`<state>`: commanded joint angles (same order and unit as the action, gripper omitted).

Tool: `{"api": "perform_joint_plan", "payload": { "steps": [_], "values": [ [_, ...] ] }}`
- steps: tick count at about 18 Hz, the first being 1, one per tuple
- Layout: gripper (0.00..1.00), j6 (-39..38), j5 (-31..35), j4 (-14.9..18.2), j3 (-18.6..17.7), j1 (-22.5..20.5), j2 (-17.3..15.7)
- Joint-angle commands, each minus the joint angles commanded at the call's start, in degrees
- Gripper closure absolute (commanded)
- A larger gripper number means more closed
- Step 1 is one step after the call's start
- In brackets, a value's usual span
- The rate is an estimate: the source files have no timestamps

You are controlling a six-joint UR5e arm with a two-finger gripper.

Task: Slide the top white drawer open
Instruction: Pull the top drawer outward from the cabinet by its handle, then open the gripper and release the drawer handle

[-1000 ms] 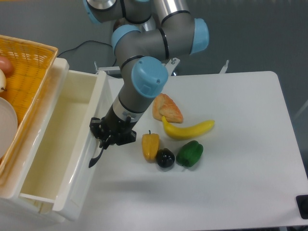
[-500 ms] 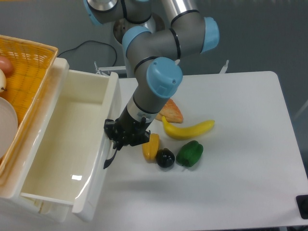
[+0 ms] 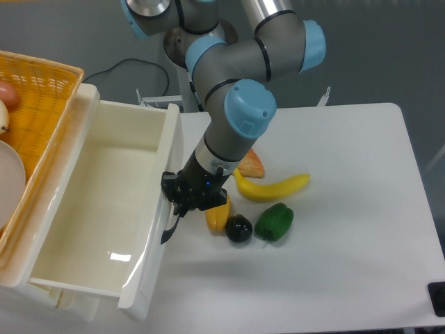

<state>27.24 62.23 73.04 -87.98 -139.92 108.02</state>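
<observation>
The top white drawer (image 3: 104,209) stands pulled far out of the white cabinet at the left, its deep inside bare. Its flat front (image 3: 158,229) faces right and carries a curved black handle (image 3: 170,228). My gripper (image 3: 182,203) is at the upper part of that handle, shut on it, with the arm reaching down from the upper middle. The lower drawer is hidden under the top one.
An orange woven basket (image 3: 38,90) with an onion and a white plate sits on the cabinet top at the left. Close to my gripper's right lie a yellow pepper (image 3: 217,216), a black eggplant (image 3: 239,229), a green pepper (image 3: 274,222), a banana (image 3: 271,186) and a bread piece (image 3: 252,164).
The drawer has slid further out to the right, its front moving from near x 200 to near x 250. My gripper moved right with the handle, closing in on the yellow pepper.
</observation>
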Motion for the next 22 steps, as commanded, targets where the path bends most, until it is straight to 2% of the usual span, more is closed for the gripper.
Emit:
{"api": "perform_joint_plan", "payload": {
  "steps": [8, 9, 10, 16, 22],
  "values": [
    [0.92, 0.1, 0.0, -0.1, 0.0, -0.6, 0.1],
    [0.89, 0.1, 0.0, -0.1, 0.0, -0.6, 0.1],
    [0.81, 0.2, 0.0, -0.2, 0.0, -0.6, 0.1],
    [0.66, 2.5, -1.9, 0.0, -0.1, -1.4, 0.4],
    [0.58, 2.6, -2.8, 0.0, -0.1, -2.5, 0.6]
  ]
}}
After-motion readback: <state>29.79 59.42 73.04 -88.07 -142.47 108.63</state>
